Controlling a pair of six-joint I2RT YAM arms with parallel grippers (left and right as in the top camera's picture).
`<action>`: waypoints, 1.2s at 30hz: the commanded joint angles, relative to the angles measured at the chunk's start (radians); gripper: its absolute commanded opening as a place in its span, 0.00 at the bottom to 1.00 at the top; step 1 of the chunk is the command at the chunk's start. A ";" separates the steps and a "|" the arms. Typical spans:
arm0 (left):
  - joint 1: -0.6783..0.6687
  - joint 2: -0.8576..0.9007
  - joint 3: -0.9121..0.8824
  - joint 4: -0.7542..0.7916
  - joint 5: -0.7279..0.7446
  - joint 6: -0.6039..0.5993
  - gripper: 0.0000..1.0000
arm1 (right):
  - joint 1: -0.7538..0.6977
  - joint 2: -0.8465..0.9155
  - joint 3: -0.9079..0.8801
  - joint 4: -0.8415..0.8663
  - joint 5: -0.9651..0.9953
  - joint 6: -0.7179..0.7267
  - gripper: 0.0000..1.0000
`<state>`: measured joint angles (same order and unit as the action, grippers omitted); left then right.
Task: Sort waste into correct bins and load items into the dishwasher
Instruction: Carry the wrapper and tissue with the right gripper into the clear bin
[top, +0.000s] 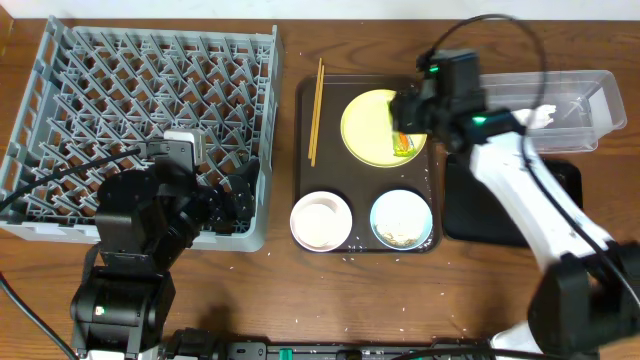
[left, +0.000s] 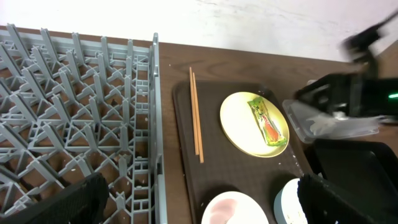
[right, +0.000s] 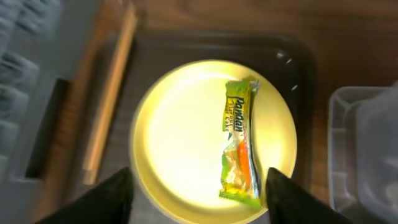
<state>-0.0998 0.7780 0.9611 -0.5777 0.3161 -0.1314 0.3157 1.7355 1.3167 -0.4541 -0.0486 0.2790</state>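
Dark fingers (right: 112, 199) of my right hand (right: 198, 183) stand wide apart, holding nothing, above the yellow plate (right: 174, 137). On it the wrapper (right: 239, 152) lies off-centre toward the finger nearer the clear tub (right: 367, 155), its long axis crossing the closing line, so I'd shift that way before descending.

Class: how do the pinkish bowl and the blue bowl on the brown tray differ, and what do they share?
Colour: the pinkish bowl is pale pink-white, the blue bowl light blue. Contents: the blue bowl holds tan scraps, while the pinkish bowl looks empty. Place: the pinkish bowl sits nearer the grey rack, the blue bowl nearer the black tray. Both are round, upright, similar in size.
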 joint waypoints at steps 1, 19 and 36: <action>0.000 -0.002 0.025 0.002 0.013 -0.005 0.98 | 0.031 0.116 -0.004 0.055 0.178 -0.056 0.67; 0.000 -0.002 0.025 0.002 0.013 -0.005 0.98 | 0.030 0.282 0.001 0.120 0.174 0.033 0.01; 0.000 -0.002 0.025 0.002 0.013 -0.005 0.98 | -0.287 -0.060 0.000 -0.031 0.351 0.627 0.01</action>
<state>-0.0998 0.7780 0.9611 -0.5777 0.3161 -0.1314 0.0696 1.6306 1.3266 -0.4454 0.0799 0.6998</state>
